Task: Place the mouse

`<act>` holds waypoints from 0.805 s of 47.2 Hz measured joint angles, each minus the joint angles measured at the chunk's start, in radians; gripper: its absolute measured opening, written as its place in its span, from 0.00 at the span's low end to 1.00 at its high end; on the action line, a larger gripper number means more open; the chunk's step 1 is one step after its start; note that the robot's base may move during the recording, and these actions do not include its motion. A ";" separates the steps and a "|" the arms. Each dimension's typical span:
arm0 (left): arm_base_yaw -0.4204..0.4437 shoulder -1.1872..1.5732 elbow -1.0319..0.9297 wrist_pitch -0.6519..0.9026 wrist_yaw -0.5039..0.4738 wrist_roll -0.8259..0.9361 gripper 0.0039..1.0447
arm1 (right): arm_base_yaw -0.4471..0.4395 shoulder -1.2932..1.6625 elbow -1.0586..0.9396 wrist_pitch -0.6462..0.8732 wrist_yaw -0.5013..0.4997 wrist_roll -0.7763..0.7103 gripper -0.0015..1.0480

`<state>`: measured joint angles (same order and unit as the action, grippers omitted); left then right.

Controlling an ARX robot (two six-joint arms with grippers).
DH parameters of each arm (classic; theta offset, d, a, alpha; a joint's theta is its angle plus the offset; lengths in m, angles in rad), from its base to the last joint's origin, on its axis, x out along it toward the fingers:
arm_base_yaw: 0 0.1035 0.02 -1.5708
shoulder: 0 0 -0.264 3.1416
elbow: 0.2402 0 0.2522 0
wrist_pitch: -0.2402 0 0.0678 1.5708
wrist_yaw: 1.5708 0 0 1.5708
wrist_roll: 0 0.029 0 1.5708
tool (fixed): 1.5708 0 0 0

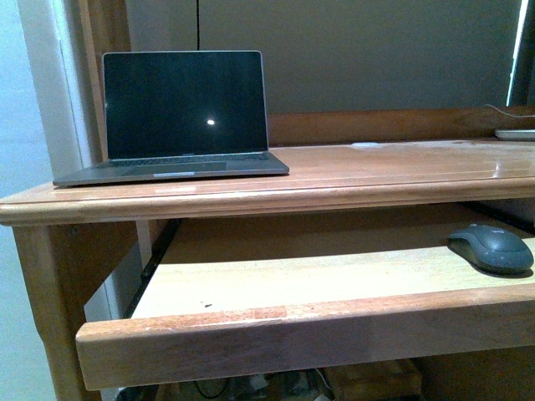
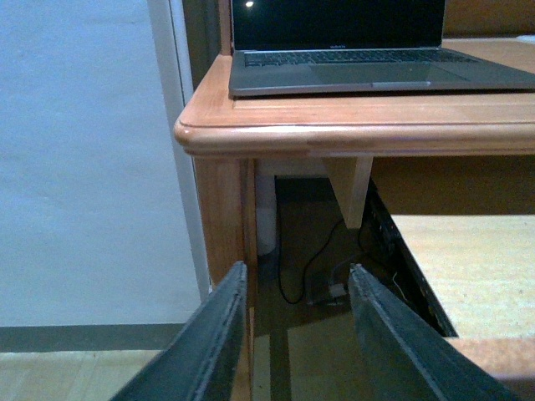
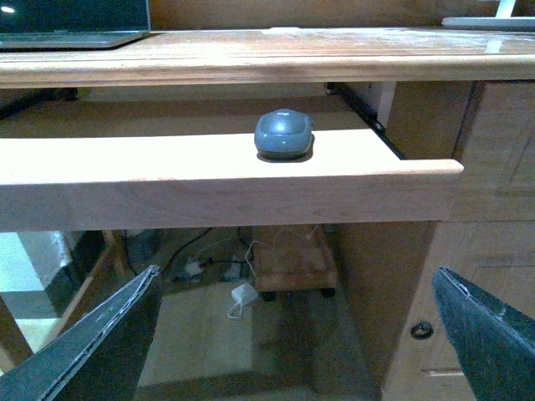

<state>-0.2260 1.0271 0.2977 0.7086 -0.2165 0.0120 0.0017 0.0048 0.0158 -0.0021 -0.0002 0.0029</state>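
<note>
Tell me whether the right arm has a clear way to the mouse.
Probably yes: the right gripper is open and faces the pulled-out tray, the mouse lies bare on it, and nothing stands between them.

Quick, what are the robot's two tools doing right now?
Left tool: open, holding nothing.
Right tool: wide open, holding nothing.

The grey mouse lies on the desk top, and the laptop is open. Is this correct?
Not quite. The mouse lies on the pull-out shelf under the desk top, as the front view shows. The laptop is open.
</note>
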 joint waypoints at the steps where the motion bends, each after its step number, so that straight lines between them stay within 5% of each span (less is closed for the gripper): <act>1: 0.006 -0.011 -0.010 0.000 0.010 0.000 0.31 | 0.007 0.009 0.003 -0.013 0.024 0.008 0.93; 5: 0.026 -0.048 -0.040 0.000 0.029 -0.002 0.21 | 0.037 0.101 0.044 -0.048 0.143 0.065 0.93; 12: 0.062 -0.119 -0.096 -0.005 0.061 -0.004 0.02 | 0.060 0.423 0.187 0.149 0.169 0.102 0.93; 18: 0.094 -0.187 -0.144 -0.029 0.089 -0.006 0.02 | 0.137 0.712 0.393 0.261 0.161 0.091 0.93; 38: 0.219 -0.378 -0.226 -0.140 0.206 -0.006 0.02 | 0.306 1.312 0.879 0.072 0.300 -0.073 0.93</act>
<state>-0.0074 0.6491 0.0719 0.5690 -0.0105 0.0055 0.3073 1.3167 0.8951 0.0704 0.2996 -0.0700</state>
